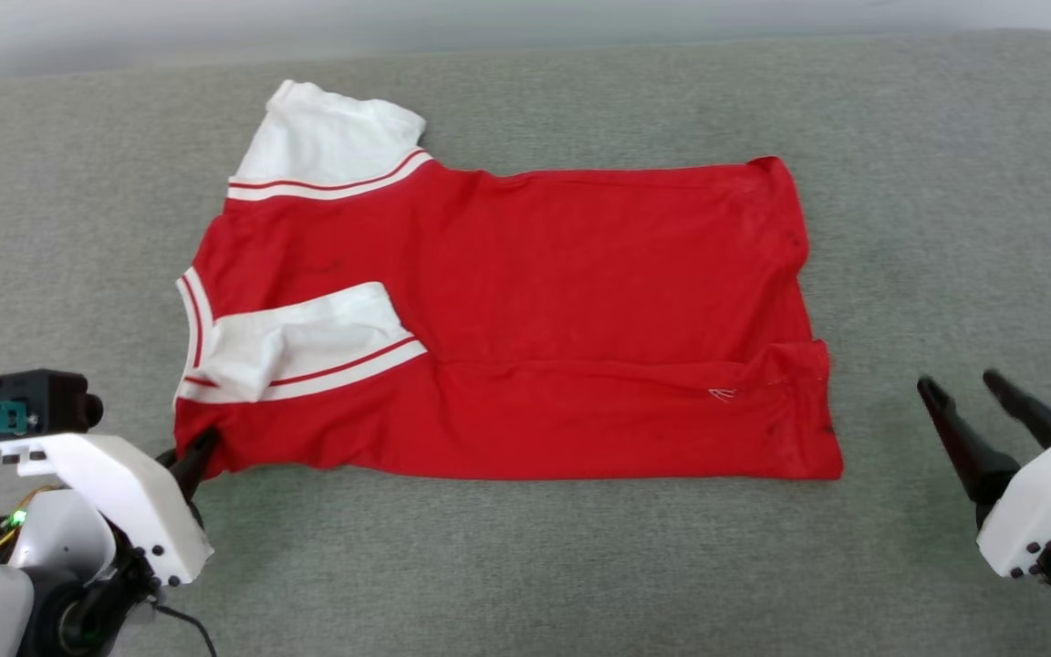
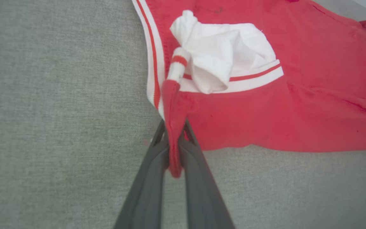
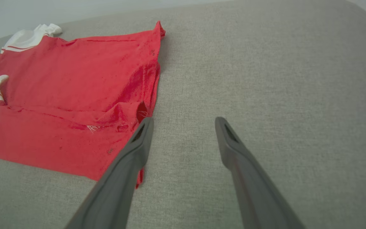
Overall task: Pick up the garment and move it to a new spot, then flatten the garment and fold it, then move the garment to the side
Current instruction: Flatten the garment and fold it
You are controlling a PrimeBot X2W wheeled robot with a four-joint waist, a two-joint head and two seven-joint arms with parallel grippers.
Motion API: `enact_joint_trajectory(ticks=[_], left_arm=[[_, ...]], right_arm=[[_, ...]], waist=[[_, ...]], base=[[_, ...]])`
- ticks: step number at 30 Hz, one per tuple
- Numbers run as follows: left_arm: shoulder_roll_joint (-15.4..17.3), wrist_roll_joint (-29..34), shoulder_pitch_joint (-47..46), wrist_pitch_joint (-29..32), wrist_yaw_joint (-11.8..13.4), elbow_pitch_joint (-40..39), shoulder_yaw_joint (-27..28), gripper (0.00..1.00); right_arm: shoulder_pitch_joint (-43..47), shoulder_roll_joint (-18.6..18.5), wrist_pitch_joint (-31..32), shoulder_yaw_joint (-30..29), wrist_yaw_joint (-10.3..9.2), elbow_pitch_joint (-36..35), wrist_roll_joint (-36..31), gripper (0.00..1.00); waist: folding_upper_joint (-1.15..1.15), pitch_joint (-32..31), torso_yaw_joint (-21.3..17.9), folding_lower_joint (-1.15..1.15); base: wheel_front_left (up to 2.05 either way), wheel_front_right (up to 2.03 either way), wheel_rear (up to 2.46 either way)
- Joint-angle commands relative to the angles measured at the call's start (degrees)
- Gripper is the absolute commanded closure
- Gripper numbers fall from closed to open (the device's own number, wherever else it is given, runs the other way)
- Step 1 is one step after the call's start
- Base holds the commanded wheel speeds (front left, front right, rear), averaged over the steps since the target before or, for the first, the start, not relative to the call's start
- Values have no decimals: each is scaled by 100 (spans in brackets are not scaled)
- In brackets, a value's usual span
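At the lower left of the head view, the left hand (image 1: 202, 452) is closed tight on the near left corner of the garment (image 1: 535, 301). In the left wrist view the two dark fingers (image 2: 151, 178) of this hand (image 2: 174, 127) are pressed together. A narrow ridge of red cloth is pinched between them, and its end pokes out below the grip. From that pinch the cloth (image 2: 265, 111) runs up to the red-and-white striped neck trim (image 2: 152, 57), which lies just beside the fingers.

Next to the trim, a white short sleeve (image 2: 221, 54) is folded in and crumpled on top of the red body. In the head view this sleeve (image 1: 306, 342) sits above the gripped corner. The other white sleeve (image 1: 325, 141) sticks out at the far left edge.

The garment lies spread on the grey cloth-covered desk (image 1: 525, 566), neck end to the robot's left and hem to its right. Its plain red side faces up. A long crease runs across the body from the near sleeve towards the hem, with a small white stitch mark (image 1: 722, 393) near its right end. The hem edge is slightly rumpled.

Beyond the hem, at the lower right, the right hand (image 1: 957, 381) has its fingers spread wide and holds nothing. It is apart from the cloth. In the right wrist view this hand (image 3: 184, 120) shows bare desk (image 3: 265, 79) between its fingers, and the garment's hem corner (image 3: 68, 89) lies just beside its left finger (image 3: 129, 159).
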Motion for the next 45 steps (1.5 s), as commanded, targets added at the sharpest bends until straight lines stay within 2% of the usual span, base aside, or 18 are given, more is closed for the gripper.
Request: enact_joint_trajectory(ticks=[1, 4, 7, 11, 17, 18, 19, 20, 32, 39, 45], left_arm=[[13, 76, -28, -57, 38, -124, -23, 100], [8, 207, -73, -79, 81, -463, -104, 100], [6, 321, -142, -91, 117, -709, -190, 100], [-50, 417, -235, -118, 167, -874, -281, 100], [-133, 513, -319, -110, 193, -823, -422, 100], [-126, 538, -311, -89, 212, -785, -437, 100], [-103, 566, -286, -57, 258, -756, -457, 100], [-84, 593, -261, -26, 277, -736, -479, 100], [-82, 647, -82, -252, 239, -858, -481, 100], [-43, 635, 370, -257, 355, -994, -501, 100], [-189, 386, 999, -261, 461, -918, -494, 100]], right_arm=[[24, -76, 342, 12, -4, 13, 95, 0], [-36, -205, 1214, 56, -4, -6, 281, 0], [-192, -200, 1691, 193, -4, -41, 374, 0], [-423, -118, 1937, 458, -4, 189, 432, 0], [-731, -13, 2125, 877, -4, 970, 619, 0], [-742, 7, 2161, 945, -4, 1068, 671, 54], [-750, 30, 2188, 1008, -3, 1141, 702, 91], [-759, 25, 2200, 1058, -3, 1202, 715, 100], [-926, -340, 1843, 1136, -3, 834, 665, 100], [-557, -404, 2015, 1065, -3, 530, 615, 100], [-6, -323, 2228, 803, -3, 281, 549, 100]], waist=[[0, 3, 109, 0], [0, 77, 230, 0], [0, 197, 345, 0], [0, 368, 462, 0], [0, 477, 582, 0], [0, 469, 593, 0], [0, 459, 597, 0], [0, 443, 596, 0], [0, -140, 504, 0], [0, -674, 504, 0], [0, -906, 519, 0]], base=[[0, 0, 0], [0, 0, 0], [0, 0, 0], [0, 0, 0], [0, 0, 0], [0, 0, 0], [0, 0, 0], [0, 0, 0], [0, 0, 0], [0, 0, 0], [0, 0, 0]])
